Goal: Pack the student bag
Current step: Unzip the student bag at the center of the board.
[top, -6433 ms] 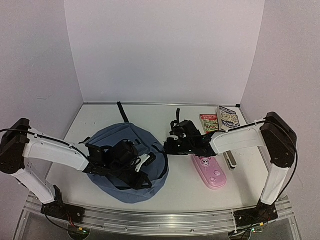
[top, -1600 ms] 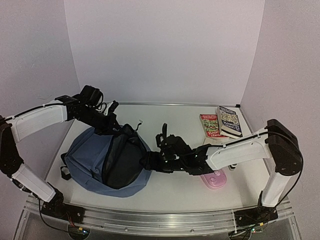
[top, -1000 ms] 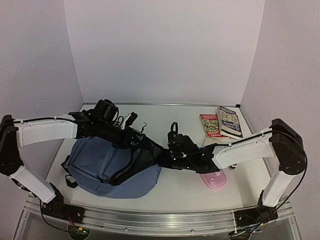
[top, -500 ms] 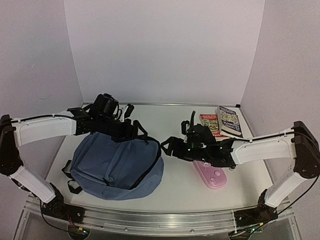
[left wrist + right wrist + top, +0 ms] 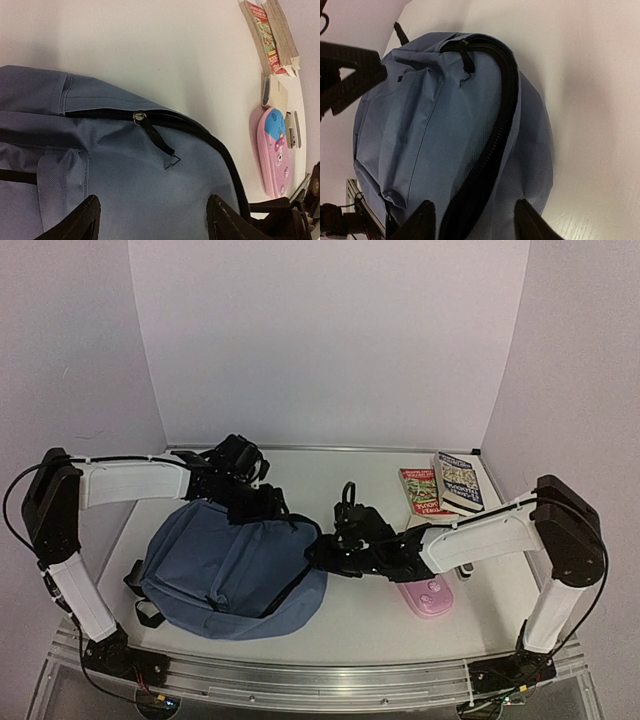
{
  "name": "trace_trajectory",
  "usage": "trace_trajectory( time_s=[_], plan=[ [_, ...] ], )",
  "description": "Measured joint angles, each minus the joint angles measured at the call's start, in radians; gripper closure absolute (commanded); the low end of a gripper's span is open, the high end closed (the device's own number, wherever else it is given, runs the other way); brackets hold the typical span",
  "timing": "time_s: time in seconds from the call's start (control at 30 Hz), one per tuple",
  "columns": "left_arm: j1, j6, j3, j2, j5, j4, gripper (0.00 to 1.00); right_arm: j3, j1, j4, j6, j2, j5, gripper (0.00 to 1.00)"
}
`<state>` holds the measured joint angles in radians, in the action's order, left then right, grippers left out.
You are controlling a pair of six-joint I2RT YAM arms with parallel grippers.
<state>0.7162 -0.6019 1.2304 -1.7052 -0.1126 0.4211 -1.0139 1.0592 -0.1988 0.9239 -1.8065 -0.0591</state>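
The student bag (image 5: 225, 575), a slate-blue backpack, lies flat on the left half of the table with its black zipper edge (image 5: 505, 105) curving along its right side. Its zipper pull (image 5: 140, 118) rests at the top corner. My left gripper (image 5: 275, 508) hovers over the bag's upper right corner, and its fingers (image 5: 80, 222) stand wide apart above blue fabric, holding nothing. My right gripper (image 5: 318, 552) is at the bag's right edge. Its fingers (image 5: 422, 220) are apart, with the zipper band and a fold of fabric lying between them.
A pink pencil case (image 5: 425, 592) lies just right of the right gripper. Two books (image 5: 440, 485) sit side by side at the back right. A small white block (image 5: 275, 92) lies between the books and the case, and a small clip-like item (image 5: 292, 132) lies to the right of the case.
The bag's mouth, held gaping a second ago, has dropped flat. Both grippers have let go of it. The right gripper has swung back left to the bag's edge; the left has shifted right.
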Motion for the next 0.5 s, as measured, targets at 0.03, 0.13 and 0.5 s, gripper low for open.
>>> trace_trajectory(
  time_s=[0.03,0.13,0.5],
  plan=[
    [0.000,-0.007,0.000,-0.018,-0.001,-0.003,0.35,-0.006,0.000,0.000,0.004,-0.009,-0.001,0.65],
    [0.000,-0.037,0.013,-0.065,0.000,-0.011,0.41,-0.017,0.000,0.000,0.003,-0.020,-0.002,0.74],
    [-0.010,-0.133,0.034,-0.186,-0.017,-0.112,0.53,-0.023,0.000,-0.002,0.008,-0.037,-0.005,0.91]
  ],
)
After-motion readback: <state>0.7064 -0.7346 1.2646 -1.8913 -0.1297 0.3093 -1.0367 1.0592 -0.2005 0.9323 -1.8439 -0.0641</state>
